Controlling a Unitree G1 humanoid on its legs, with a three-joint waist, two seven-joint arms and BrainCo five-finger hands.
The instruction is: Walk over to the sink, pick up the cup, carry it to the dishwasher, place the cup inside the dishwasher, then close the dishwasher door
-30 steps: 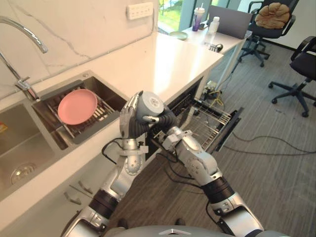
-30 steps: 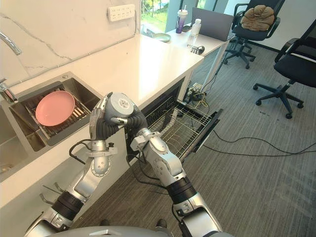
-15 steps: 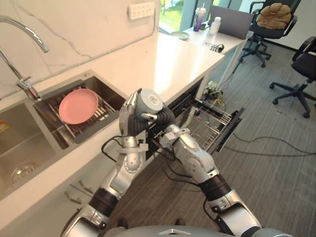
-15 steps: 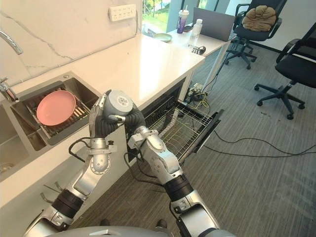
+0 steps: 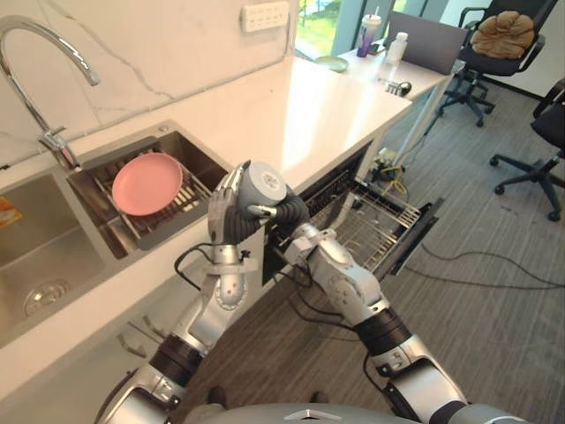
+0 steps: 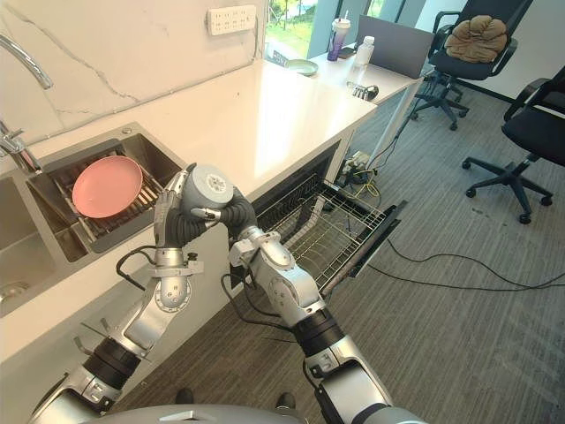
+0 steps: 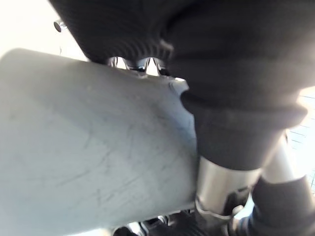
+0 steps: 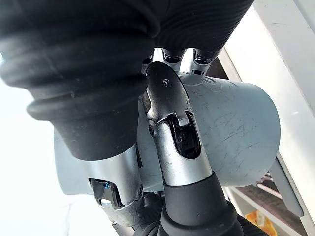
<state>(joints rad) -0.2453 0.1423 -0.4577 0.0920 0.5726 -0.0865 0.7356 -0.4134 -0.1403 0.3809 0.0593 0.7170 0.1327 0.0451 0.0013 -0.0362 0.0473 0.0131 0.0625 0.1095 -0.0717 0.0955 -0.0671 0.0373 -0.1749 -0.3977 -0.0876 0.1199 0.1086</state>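
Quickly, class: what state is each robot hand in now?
Left hand: closed around the cup.
Right hand: closed around the same cup.

The right hand (image 8: 173,129) clasps a scuffed grey cup (image 8: 236,128), its thumb laid across the cup's side and its fingers (image 8: 173,55) hooked over the far edge. A white countertop (image 8: 290,54) runs just beyond the cup.

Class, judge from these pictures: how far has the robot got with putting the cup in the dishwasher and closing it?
Done: the cup is out of the sink, gripped by both the left hand and the right hand. In hand: it is held above the counter edge, beside the pulled-out dishwasher rack. Left: setting the cup in that rack and shutting the open door.
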